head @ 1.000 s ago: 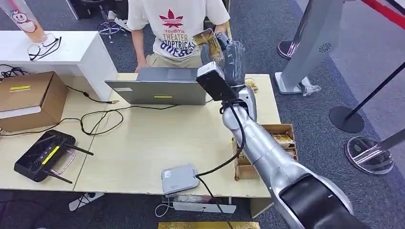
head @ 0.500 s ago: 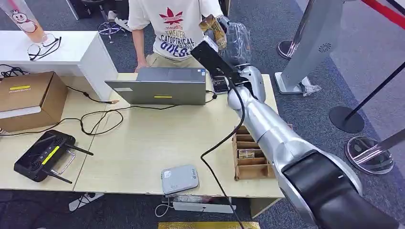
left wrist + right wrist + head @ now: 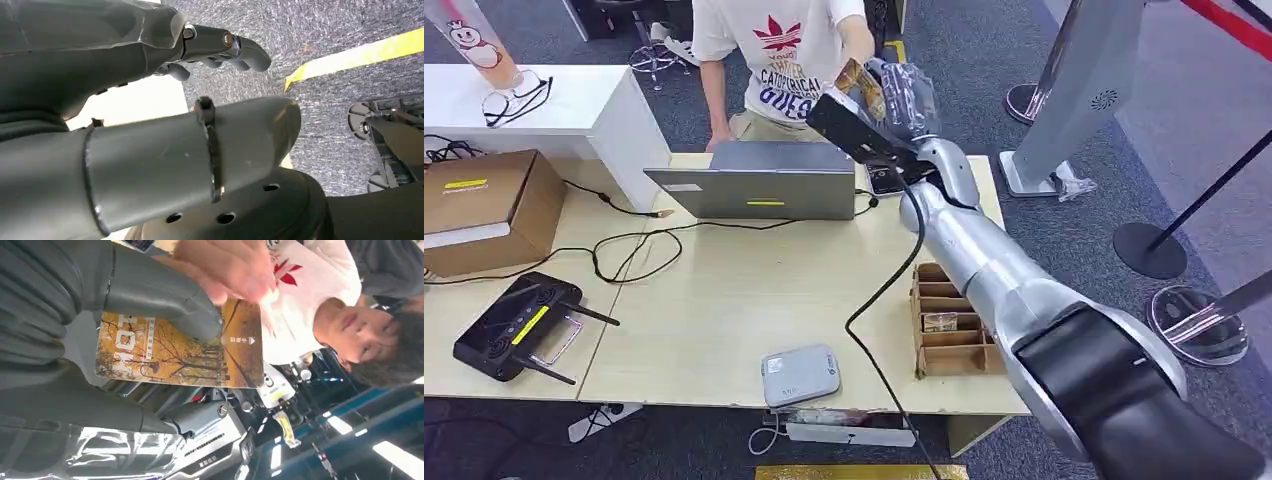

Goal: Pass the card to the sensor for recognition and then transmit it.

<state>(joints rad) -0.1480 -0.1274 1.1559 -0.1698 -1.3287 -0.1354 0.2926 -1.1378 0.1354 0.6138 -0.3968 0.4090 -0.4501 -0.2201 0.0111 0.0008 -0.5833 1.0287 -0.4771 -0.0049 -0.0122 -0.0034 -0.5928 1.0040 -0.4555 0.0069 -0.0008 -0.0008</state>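
Right hand (image 3: 902, 95) clamped on the card (image 3: 180, 347), thumb (image 3: 160, 295) across its face, raised beyond the table's (image 3: 724, 300) far edge next to the laptop (image 3: 759, 180), a person's hand (image 3: 225, 267) touching the card's top edge; left hand (image 3: 220, 45) fingers open, holding nothing.

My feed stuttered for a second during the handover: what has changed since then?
The right hand carried the yellow autumn-print card towards the person in the white T-shirt, whose hand now touches it. The silver laptop, grey card sensor and wooden compartment box stayed put.
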